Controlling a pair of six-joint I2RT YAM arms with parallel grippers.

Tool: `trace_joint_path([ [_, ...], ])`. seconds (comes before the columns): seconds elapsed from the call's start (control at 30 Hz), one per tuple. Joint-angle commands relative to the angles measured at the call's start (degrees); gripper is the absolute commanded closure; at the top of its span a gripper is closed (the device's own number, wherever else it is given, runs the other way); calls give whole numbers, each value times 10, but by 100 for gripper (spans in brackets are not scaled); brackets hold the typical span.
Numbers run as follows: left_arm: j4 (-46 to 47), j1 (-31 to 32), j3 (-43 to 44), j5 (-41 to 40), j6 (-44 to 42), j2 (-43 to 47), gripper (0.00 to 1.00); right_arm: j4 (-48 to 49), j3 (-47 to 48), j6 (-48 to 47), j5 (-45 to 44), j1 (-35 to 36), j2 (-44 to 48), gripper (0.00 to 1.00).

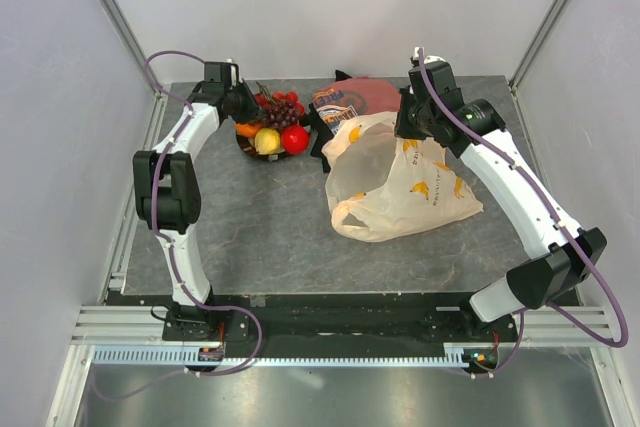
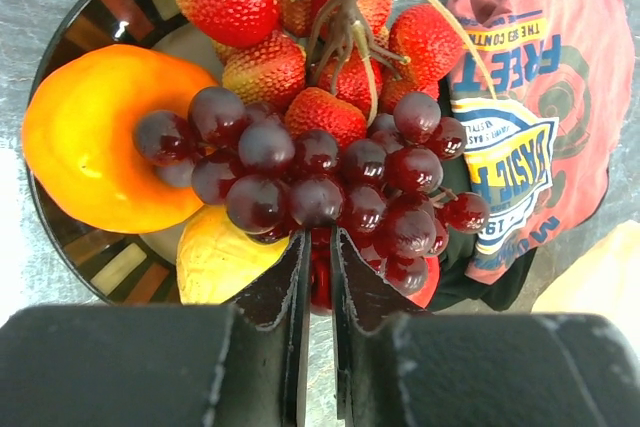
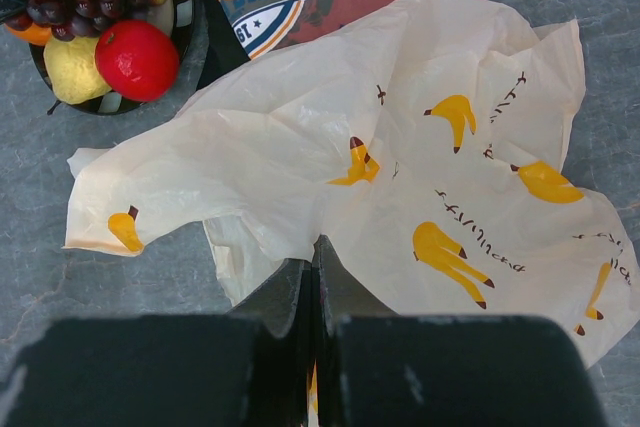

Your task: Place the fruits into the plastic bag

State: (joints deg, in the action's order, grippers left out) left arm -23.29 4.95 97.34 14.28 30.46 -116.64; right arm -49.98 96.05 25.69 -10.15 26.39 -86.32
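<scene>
Left end effector hangs over the plate, jaws drawn to a narrow slit. Red shows in the slit; can't tell if anything is nipped or just lies below. Grapes sit right at the fingertips, on top of the pile. The bunch's long axis runs crosswise to the fingers, with the stem leading off on the far side. Berries are beyond the grapes, orange to one side, pear tucked under the bunch beside a finger. Apple is on the plate's bag-side rim. All fruit is on the plate, near the far edge of the bench, left of centre. None is in the bag yet.

Right end effector is clamped on the bag, film bunched between the closed fingers. In the top view the bag's far edge is held up. The rest lies toward the right edge, overlapping the cloth at the far edge. Mouth looks to gape toward the plate, but that's a judgement, since folds hide the rim.

Key relation: the bag lies just right of the plate. Left arm is nearer the fruit; right arm is busy with the bag. Likely next: take the grapes and carry them right, into the mouth. Risk: the bunch drags berries off the plate.
</scene>
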Motion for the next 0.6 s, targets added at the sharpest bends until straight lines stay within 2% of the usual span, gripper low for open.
trace_joint_path([
  [0.0, 39, -4, -4, 30, 5, 31, 98, 20, 15, 1, 0, -2, 8, 100],
  [0.57, 91, -6, 15, 36, 27, 47, 98, 23, 10, 1, 3, -3, 13, 100],
])
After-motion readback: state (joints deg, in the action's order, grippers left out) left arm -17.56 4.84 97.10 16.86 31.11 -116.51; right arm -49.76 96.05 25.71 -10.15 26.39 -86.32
